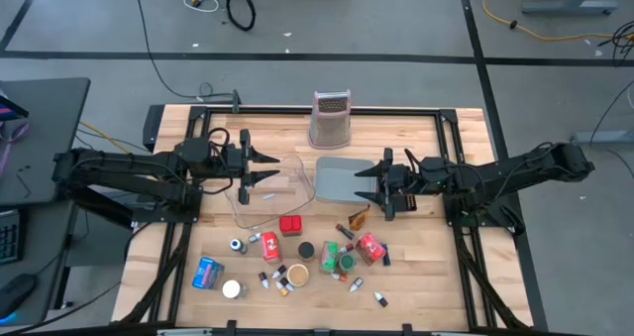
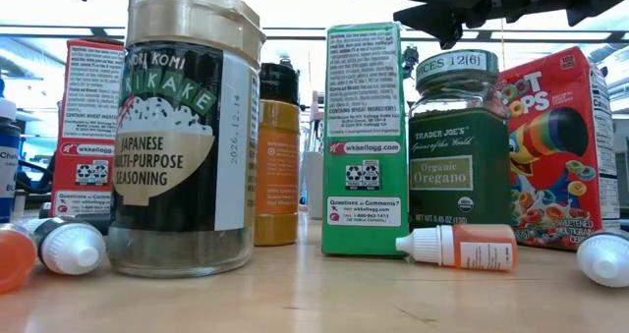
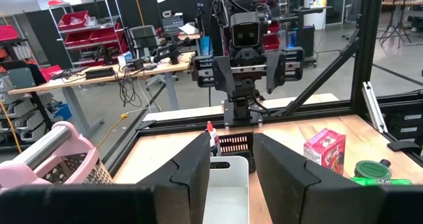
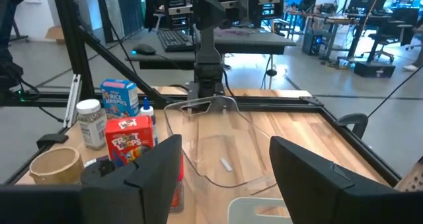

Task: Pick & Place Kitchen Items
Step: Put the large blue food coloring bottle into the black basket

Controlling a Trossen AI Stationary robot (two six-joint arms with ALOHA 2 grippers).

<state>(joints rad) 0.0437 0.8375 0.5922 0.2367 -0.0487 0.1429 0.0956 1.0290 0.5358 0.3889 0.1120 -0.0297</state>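
The kitchen items lie scattered on the table's near half: a red box [image 1: 290, 224], a blue packet [image 1: 207, 273], a red packet [image 1: 370, 247], green pieces [image 1: 332, 257] and small jars. The low view shows a furikake jar [image 2: 182, 127], a green box [image 2: 364, 137], an oregano jar [image 2: 457, 146] and a dropper bottle [image 2: 457, 247]. My left gripper [image 1: 261, 168] [image 3: 229, 174] hovers open over the clear tray [image 1: 267, 189], pointing right. My right gripper [image 1: 384, 182] [image 4: 228, 178] hovers open at the grey tray's [image 1: 337, 177] right end, pointing left. One small white piece [image 4: 228, 163] lies in the clear tray.
A tall metal grater [image 1: 331, 118] stands at the far edge, behind the two trays. A black frame rails the table's edges. The two grippers face each other across the trays. Bare wood lies along the far left and far right of the table.
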